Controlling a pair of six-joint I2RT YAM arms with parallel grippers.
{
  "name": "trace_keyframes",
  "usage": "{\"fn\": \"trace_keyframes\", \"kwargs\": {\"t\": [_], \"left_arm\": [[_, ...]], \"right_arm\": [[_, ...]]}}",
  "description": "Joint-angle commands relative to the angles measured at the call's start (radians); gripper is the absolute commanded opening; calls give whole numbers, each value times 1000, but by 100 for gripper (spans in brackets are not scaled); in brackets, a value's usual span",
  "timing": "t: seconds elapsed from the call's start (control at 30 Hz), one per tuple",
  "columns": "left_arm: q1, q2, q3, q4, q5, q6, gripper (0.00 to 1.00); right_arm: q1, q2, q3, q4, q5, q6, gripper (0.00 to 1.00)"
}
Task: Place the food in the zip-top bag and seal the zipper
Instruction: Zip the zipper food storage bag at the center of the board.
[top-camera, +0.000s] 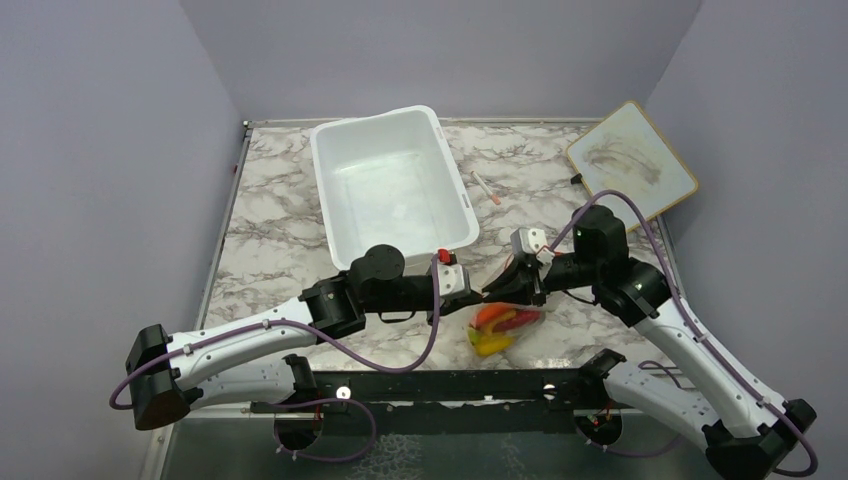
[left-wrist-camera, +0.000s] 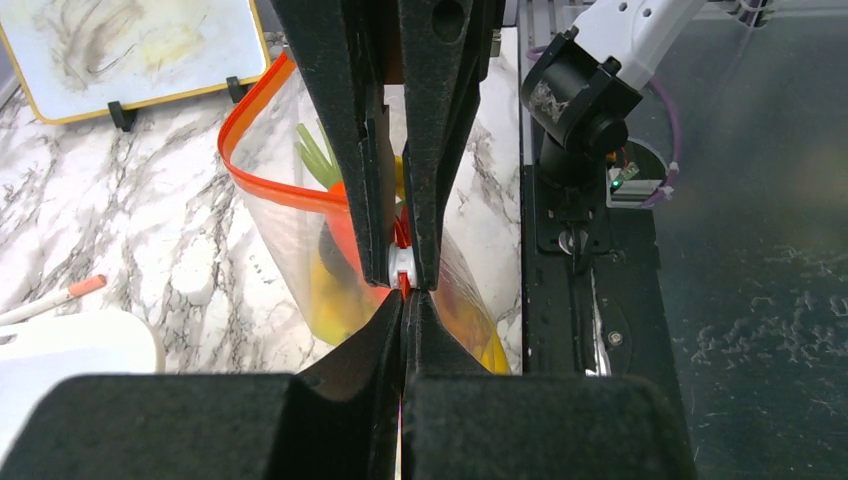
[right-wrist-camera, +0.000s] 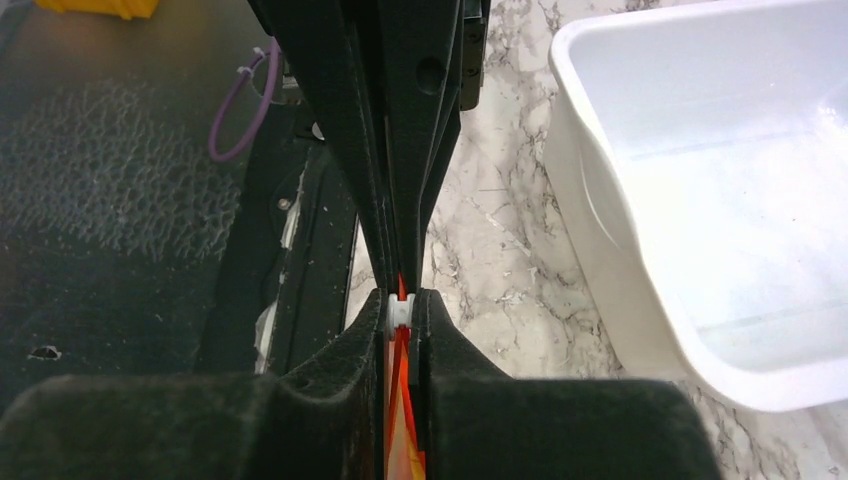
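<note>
The clear zip-top bag (top-camera: 503, 325) hangs between both grippers low over the marble, near the table's front edge. Inside it the food (top-camera: 497, 322) shows: an orange carrot with a green top (left-wrist-camera: 318, 158) and yellow pieces (left-wrist-camera: 330, 300). Its red-orange zipper (left-wrist-camera: 250, 125) curves open to the left in the left wrist view. My left gripper (left-wrist-camera: 403, 298) is shut on the zipper strip's end. My right gripper (right-wrist-camera: 400, 308) faces it tip to tip, shut on the zipper's white slider (right-wrist-camera: 398, 312). In the top view the two grippers meet just above the bag.
A white tub (top-camera: 390, 185) stands behind the grippers, its wall close to the right gripper (right-wrist-camera: 600, 240). A wood-framed whiteboard (top-camera: 630, 160) lies at the back right, a white-and-red pen (top-camera: 486, 187) beside the tub. The black base rail (top-camera: 450, 385) runs just below the bag.
</note>
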Motion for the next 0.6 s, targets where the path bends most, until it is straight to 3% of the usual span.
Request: {"fn": "trace_keyframes", "kwargs": {"t": [0.0, 0.37, 0.53, 0.57], "left_arm": [[-6, -8, 12, 47, 51, -2, 0], [-6, -62, 52, -109, -1, 76, 0], [-6, -84, 46, -104, -57, 67, 0], [-6, -86, 45, -96, -73, 53, 4]], "right_arm": [[7, -20, 8, -28, 53, -27, 1], [7, -93, 14, -166, 218, -115, 1], [7, -130, -2, -122, 200, -99, 1], [7, -129, -5, -108, 183, -95, 1]]}}
